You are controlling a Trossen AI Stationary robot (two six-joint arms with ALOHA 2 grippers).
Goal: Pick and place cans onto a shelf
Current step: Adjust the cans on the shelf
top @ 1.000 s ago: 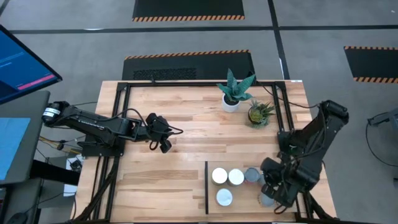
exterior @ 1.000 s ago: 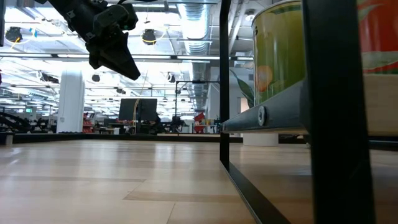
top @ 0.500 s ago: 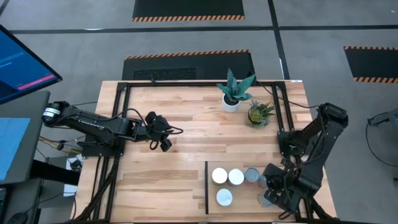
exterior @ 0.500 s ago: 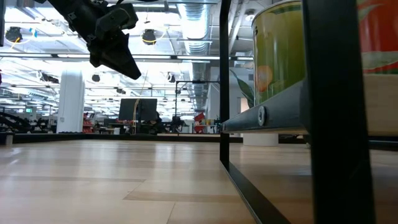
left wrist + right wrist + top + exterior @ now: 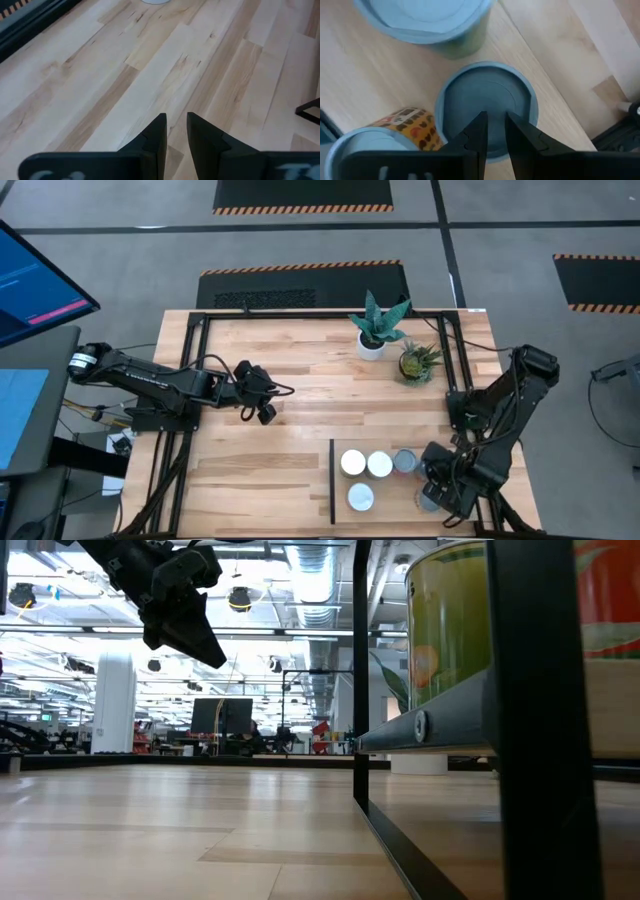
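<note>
The shelf (image 5: 393, 492), a light-wood panel with a black strip on its left short edge, lies at the table's near right. On it stand several cans, among them white-topped ones (image 5: 353, 462) (image 5: 360, 497) and a grey-blue one (image 5: 404, 461). My right gripper (image 5: 437, 480) points down over the shelf's right end. Its fingers, a narrow gap apart (image 5: 496, 116), hang above a blue-topped can (image 5: 487, 107), between two neighbouring cans (image 5: 425, 20) (image 5: 375, 137). My left gripper (image 5: 266, 414) hangs over bare table at centre left, a narrow gap between its fingers (image 5: 176, 117), holding nothing.
Two potted plants (image 5: 378, 328) (image 5: 417, 362) stand at the far right of the table. A black frame (image 5: 300, 313) runs along the table's edges. Bare wood (image 5: 290, 465) lies between the arms. In the low view, two cans (image 5: 450, 630) (image 5: 612, 595) stand close behind the shelf's black post.
My right gripper has sunk a little toward the cans at the shelf's right end and tipped more steeply down. The gap between its fingers is unchanged. The cans have not moved.
</note>
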